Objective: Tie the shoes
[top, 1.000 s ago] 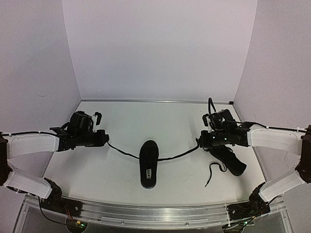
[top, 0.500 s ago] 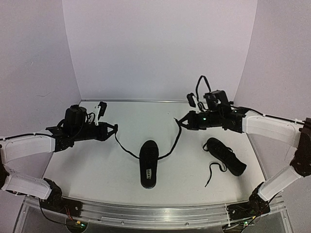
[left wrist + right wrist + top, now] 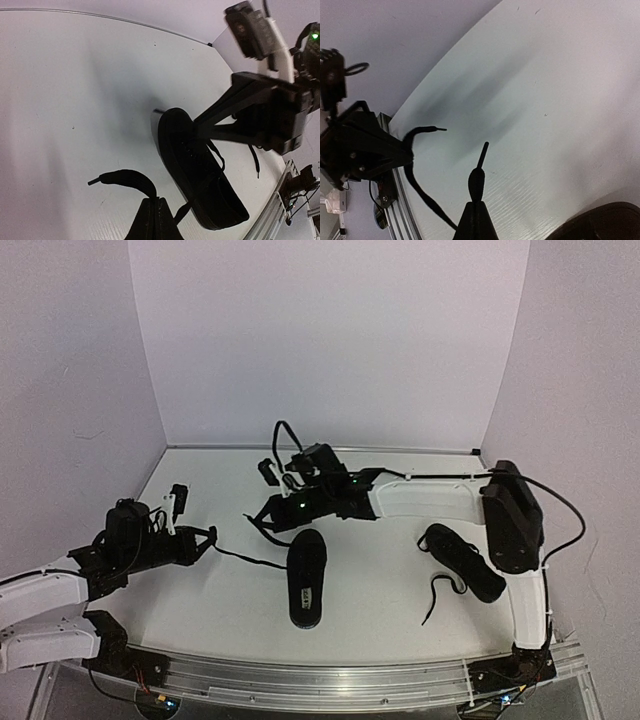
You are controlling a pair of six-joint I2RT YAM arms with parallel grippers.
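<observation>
One black shoe lies at the table's middle, toe away from me; it also shows in the left wrist view. The other shoe lies at the right with loose laces. My left gripper is left of the middle shoe, shut on that shoe's left lace, whose end curls out of the fingers. My right gripper reaches across, just beyond the shoe's toe, shut on the other lace end. In the right wrist view my left gripper is close by.
White walls close the table at the back and both sides. A metal rail runs along the near edge. The right arm stretches across the table behind the middle shoe.
My right gripper has swung from the right side across to the left of the shoe's toe, carrying its lace end. My left gripper has drawn back and down a little, still holding its lace.
</observation>
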